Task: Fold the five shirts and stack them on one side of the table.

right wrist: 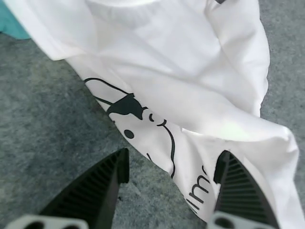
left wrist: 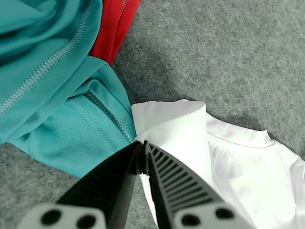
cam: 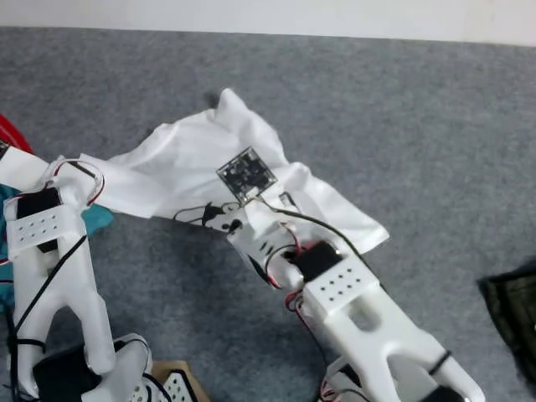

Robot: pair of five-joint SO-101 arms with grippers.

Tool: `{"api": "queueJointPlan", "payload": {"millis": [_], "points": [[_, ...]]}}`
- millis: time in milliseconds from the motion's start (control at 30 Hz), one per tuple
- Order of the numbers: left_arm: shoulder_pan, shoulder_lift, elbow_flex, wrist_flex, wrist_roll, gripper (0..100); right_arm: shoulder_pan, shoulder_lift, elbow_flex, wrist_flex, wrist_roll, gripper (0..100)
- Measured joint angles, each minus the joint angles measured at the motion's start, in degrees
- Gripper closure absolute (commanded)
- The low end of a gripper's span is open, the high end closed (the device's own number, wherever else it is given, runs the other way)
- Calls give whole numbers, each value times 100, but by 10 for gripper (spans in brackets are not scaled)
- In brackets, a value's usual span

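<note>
Left gripper [left wrist: 142, 152] pinched on white shirt [left wrist: 181, 133] corner, teal shirt [left wrist: 62, 105] touching it, likely anchoring. Right gripper [right wrist: 174, 160] part open over white shirt's printed edge, ready to grab.

You've got one white shirt [cam: 184, 172], one teal shirt [left wrist: 57, 95], one red shirt [left wrist: 114, 28], one dark cloth [cam: 512, 310], and two grippers: left gripper [left wrist: 142, 144] and right gripper [right wrist: 173, 154].

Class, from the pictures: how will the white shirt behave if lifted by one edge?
Probably floppy: the white shirt lies in soft folds, so it should drape and sag. Likely light, being thin cloth. It may catch rather than slide on the rough grey table.
</note>
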Motion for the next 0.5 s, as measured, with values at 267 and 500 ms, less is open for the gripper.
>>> {"api": "queueJointPlan", "payload": {"millis": [267,500], "points": [[0,0,0,0,0,989,35,1811,-888,-369,-35,717],[0,0,0,-18,0,989,510,3042,-1811,-369,-35,763]]}}
